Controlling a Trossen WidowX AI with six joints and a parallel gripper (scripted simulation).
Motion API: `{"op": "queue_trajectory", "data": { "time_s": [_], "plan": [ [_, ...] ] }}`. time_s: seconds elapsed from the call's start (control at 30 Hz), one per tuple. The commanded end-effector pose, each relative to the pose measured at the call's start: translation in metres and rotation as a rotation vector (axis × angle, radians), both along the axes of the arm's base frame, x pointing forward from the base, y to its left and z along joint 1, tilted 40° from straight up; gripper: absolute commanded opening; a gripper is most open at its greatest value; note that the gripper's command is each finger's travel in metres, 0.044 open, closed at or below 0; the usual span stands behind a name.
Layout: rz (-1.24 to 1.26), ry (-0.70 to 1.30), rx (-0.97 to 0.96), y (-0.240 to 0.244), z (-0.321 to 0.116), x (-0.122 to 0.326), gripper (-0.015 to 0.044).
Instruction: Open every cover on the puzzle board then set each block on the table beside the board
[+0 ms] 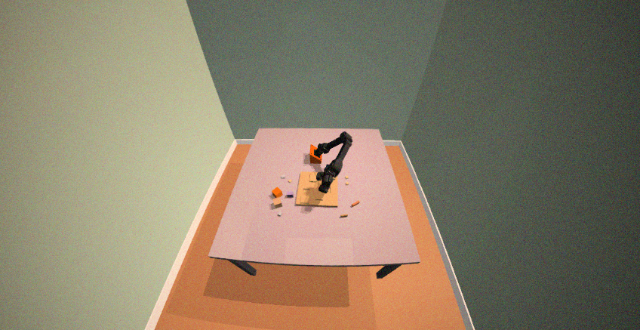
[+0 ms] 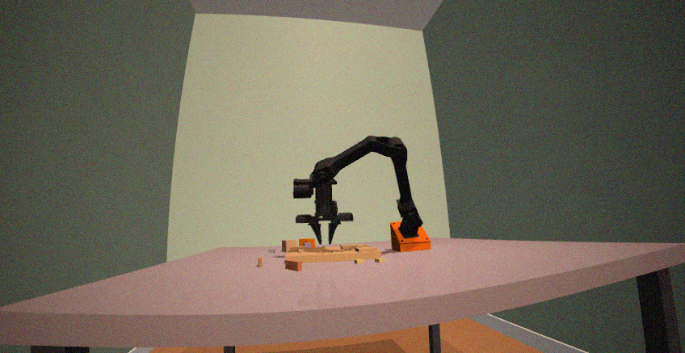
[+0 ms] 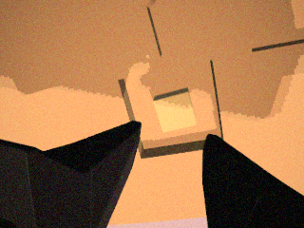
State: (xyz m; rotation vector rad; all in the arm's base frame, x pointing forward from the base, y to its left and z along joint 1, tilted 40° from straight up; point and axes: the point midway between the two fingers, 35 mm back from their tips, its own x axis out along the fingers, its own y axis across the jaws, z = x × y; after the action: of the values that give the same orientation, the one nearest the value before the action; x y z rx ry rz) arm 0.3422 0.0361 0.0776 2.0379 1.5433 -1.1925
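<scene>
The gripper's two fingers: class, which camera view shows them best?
The exterior view: it shows both fingers of the gripper in profile, tips apart above the board. The wrist view shows them large but cut off by the frame. From the top, the arm mostly hides them.
</scene>
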Motion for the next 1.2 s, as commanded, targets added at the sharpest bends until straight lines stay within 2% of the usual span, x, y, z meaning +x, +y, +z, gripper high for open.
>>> {"op": "queue_trajectory", "data": {
  "time_s": [0.0, 1.17],
  "plan": [
    [-0.056, 0.045, 0.007, 0.0002, -0.0002, 0.0002, 0.0144],
    [-0.456, 0.378, 0.043, 0.0006, -0.0004, 0.0001, 0.0144]
  ]
}}
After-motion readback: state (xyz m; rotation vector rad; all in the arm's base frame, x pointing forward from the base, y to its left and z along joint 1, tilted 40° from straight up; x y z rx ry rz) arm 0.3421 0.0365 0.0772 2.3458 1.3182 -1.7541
